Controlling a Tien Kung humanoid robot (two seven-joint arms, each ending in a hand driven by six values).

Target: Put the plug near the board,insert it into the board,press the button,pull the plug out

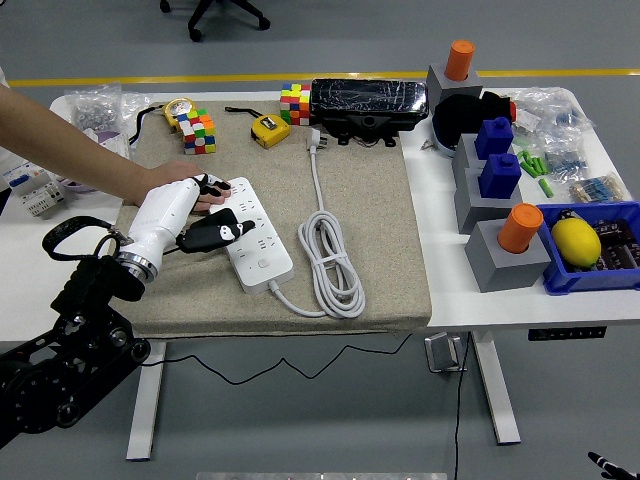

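The white power board [258, 240] lies on the beige mat [370, 200], and its white cord [330, 262] is coiled to its right. My left hand [205, 225] is over the board's left edge with its fingers open around the black plug [208, 238], which is mostly in view. A person's hand [180, 175] rests on the mat at the board's far end, just behind my hand. Only a sliver of my right hand [602, 462] shows at the bottom right corner, off the table.
Puzzle cubes [197, 132], [295, 102], a yellow tape measure [270, 130] and a black case [368, 103] line the far edge. Grey blocks with orange and blue pegs [500, 180] and a blue bin [600, 250] stand on the right.
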